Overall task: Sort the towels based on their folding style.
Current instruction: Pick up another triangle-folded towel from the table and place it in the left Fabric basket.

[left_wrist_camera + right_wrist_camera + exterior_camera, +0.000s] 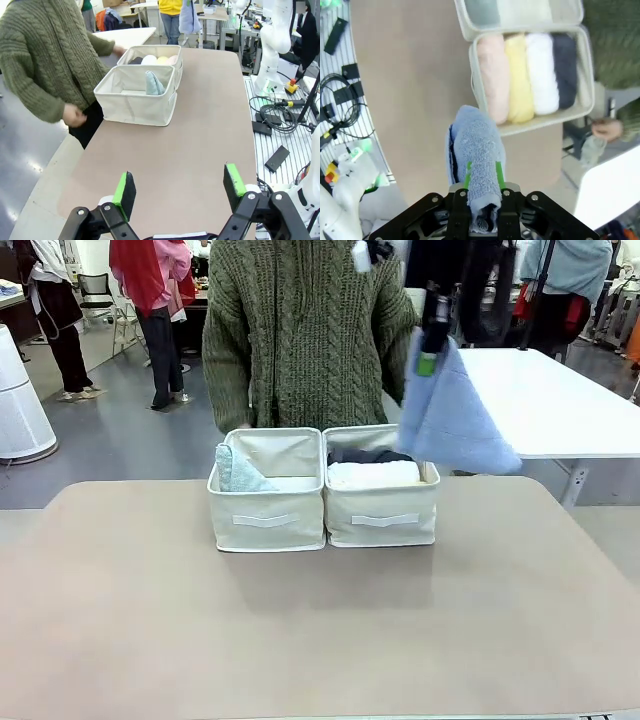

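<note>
A light blue folded towel hangs high above the right side of the table, with my right gripper shut on its top edge. From the right wrist the same blue towel dangles from that gripper, just short of the right bin's near rim. That bin holds rolled towels side by side: pink, yellow, white and dark grey. A pale teal folded towel stands in the left bin. My left gripper is open over bare table, well short of the bins.
The two cream bins stand side by side at the table's far middle. A person in a green knitted sweater stands right behind them, one hand near the left bin. A white table is beyond on the right.
</note>
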Robot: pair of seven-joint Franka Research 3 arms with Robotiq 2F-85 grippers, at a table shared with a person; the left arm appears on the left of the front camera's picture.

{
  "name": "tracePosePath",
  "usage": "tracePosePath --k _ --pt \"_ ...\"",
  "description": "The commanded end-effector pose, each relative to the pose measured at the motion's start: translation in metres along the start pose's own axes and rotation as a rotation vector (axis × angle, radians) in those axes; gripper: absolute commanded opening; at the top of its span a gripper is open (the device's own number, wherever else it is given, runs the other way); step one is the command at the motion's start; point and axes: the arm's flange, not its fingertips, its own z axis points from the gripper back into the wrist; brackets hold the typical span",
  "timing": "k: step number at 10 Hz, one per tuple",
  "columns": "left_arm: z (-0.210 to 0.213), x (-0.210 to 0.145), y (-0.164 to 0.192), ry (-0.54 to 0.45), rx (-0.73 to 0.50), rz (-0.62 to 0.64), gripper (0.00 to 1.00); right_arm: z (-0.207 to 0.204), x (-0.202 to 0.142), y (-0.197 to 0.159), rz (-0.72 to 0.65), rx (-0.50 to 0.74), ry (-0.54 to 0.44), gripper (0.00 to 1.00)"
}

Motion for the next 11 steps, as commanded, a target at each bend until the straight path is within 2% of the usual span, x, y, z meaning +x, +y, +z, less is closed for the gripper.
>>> tracePosePath --k 1,3,4,6,8,10,11 --pt "0.001 0.0 -0.003 0.0 0.001 -0.006 0.92 0.029 0.074 -0.028 0.042 -0.041 0.06 0.16" --pt "0.001 0.0 -0.003 0.0 0.001 -0.006 0.92 0.045 0.15 -0.053 0.087 -0.021 0.051 0.16" --pt "0.001 0.0 -0.003 0.0 0.001 -0.006 0.92 0.046 0.192 -0.064 0.116 -0.031 0.016 0.16" --pt "0.001 0.0 -0.003 0.0 0.001 -0.006 0.92 0.034 0.231 -0.081 0.114 -0.015 -0.098 0.16" --pt "0.001 0.0 -0.003 0.0 0.001 -0.006 0.92 0.013 0.232 -0.095 0.051 -0.011 -0.206 0.16" --pt "0.001 0.0 -0.003 0.0 0.001 -0.006 0.92 0.002 0.225 -0.099 0.017 -0.037 -0.215 0.16" --pt "0.001 0.0 -0.003 0.0 0.001 -0.006 0.92 -0.023 0.199 -0.057 0.083 -0.023 -0.183 0.16"
